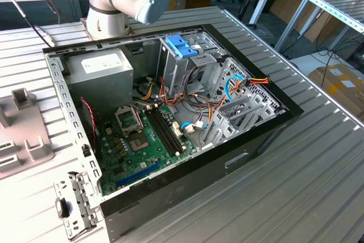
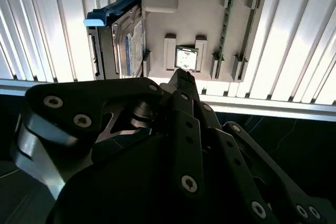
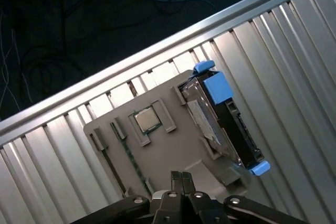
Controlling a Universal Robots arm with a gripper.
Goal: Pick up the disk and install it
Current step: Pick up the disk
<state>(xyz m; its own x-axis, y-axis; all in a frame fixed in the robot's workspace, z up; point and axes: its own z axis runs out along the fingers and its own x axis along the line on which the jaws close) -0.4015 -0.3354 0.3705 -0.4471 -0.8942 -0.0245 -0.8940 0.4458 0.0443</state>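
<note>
We saw the claw (image 3: 178, 176) closed and empty over the grey tray (image 3: 168, 148), where the disk (image 3: 227, 121) stood on edge

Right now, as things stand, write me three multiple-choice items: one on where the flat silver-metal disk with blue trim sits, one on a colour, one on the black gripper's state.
1. The flat silver-metal disk is: A flat on the floor; B on edge in the grey plastic tray; C in a drawer.
2. Its trim is: A red; B blue; C yellow.
3. The black gripper is: A clamped on the disk; B carrying a cable; C holding nothing.
Key: B, both wrist views show it standing in the tray; B, blue tabs at its ends; C, its tips meet with nothing between.
</note>
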